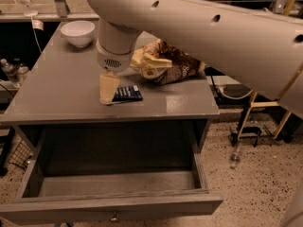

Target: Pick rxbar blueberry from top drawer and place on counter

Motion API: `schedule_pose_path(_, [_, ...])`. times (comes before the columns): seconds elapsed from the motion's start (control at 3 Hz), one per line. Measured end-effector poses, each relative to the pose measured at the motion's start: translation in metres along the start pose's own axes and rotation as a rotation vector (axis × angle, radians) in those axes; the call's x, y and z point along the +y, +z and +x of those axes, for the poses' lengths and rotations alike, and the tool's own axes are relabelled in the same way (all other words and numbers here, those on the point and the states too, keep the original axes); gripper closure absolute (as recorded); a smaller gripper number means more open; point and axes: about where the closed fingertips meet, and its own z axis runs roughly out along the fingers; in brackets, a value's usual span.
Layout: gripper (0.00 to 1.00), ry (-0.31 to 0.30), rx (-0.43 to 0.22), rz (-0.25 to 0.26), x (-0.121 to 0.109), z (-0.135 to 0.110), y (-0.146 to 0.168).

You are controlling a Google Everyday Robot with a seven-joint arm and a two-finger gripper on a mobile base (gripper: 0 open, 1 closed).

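The rxbar blueberry point(128, 93), a small dark navy bar with pale print, lies nearly flat on the counter point(57, 91) near its front edge. My gripper point(110, 90) hangs from the big pale arm and comes down at a slant onto the bar's left end. It is open at that end, which is hidden behind a pale finger point(108, 85). The top drawer point(118, 186) is pulled wide open below the counter and nothing shows inside it. Its small knob point(113, 217) is at the bottom edge.
A yellow-and-brown chip bag point(165, 63) lies just behind and right of the bar. A white bowl point(78, 32) stands at the back left of the counter. A water bottle point(9, 70) stands left of the cabinet. Chair or cart legs point(265, 122) stand on the speckled floor to the right.
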Motion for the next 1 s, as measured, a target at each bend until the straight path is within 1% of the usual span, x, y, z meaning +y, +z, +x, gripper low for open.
schedule_pose_path(0.33, [0.0,0.0,0.0,0.0,0.0,0.0,0.0])
schedule_pose_path(0.67, [0.0,0.008,0.042,0.036,-0.003,0.018,-0.02])
schedule_pose_path(1.0, [0.0,0.046,0.075,0.104,-0.011,0.057,-0.055])
